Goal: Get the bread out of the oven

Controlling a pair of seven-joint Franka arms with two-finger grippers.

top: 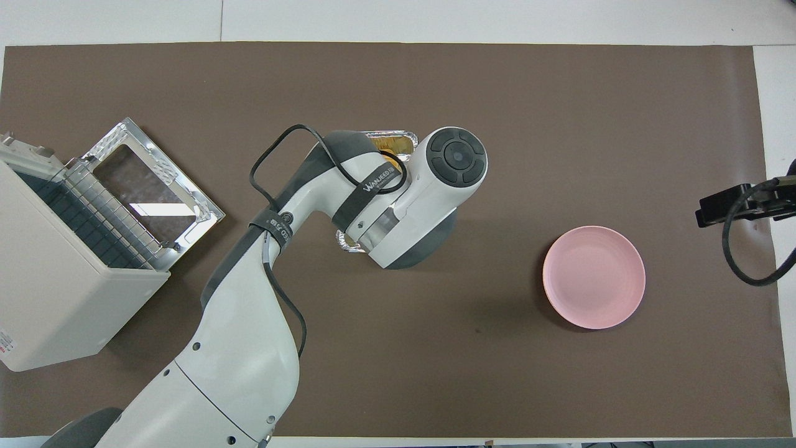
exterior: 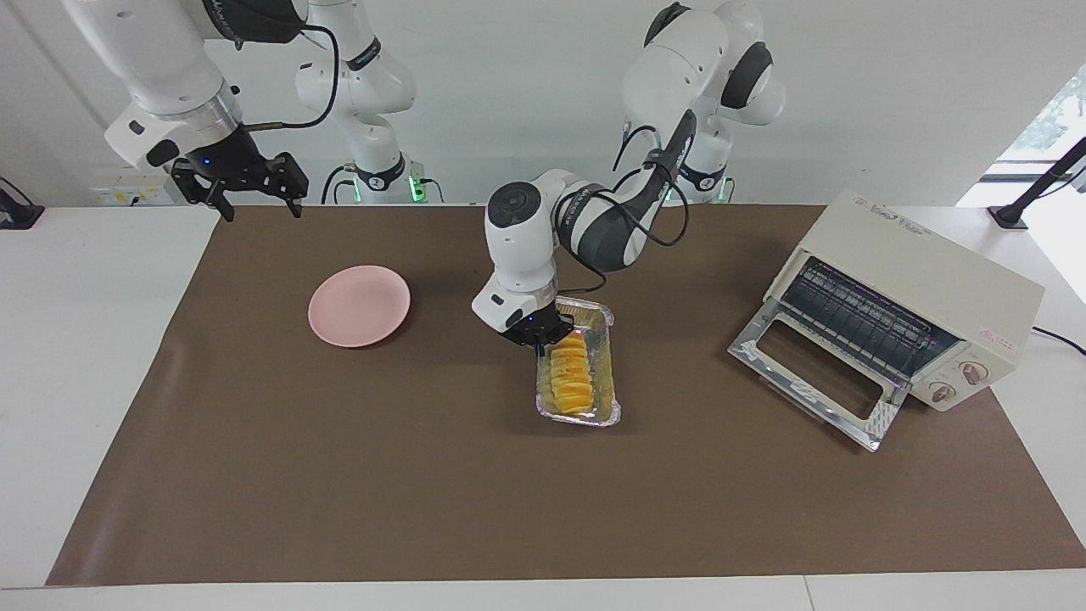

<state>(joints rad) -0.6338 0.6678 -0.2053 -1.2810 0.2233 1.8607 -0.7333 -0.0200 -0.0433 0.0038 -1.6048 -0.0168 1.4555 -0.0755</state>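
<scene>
Your left tool [exterior: 537,333] is pinched shut on the rim of the foil tray [exterior: 604,356], at the corner nearest the robots, and the bread [exterior: 568,374] lies inside that tray just below the fingertips, lengthwise along it. The tray looks to be at or just above the brown mat [exterior: 424,475] near the middle of the table; you cannot tell from here whether its bottom already touches. Judge it by the shadow under the tray's outer end before you let go. A one-corner pinch on thin foil will let the tray sag and twist, so lower slowly, keep it level, and release only once the whole base is down. Lift straight up afterwards so the rim does not catch.

Around the tool there is bare mat on every side. Toward the right arm's end sits the pink plate [exterior: 359,305], well apart from the tray, with open mat between. Toward the left arm's end, the oven [exterior: 925,288] stands with its glass door [exterior: 814,382] dropped flat onto the mat; keep your elbow clear of that projecting edge when withdrawing. Farthest off, the right tool [exterior: 252,197] waits with fingers spread above the mat's end edge.
</scene>
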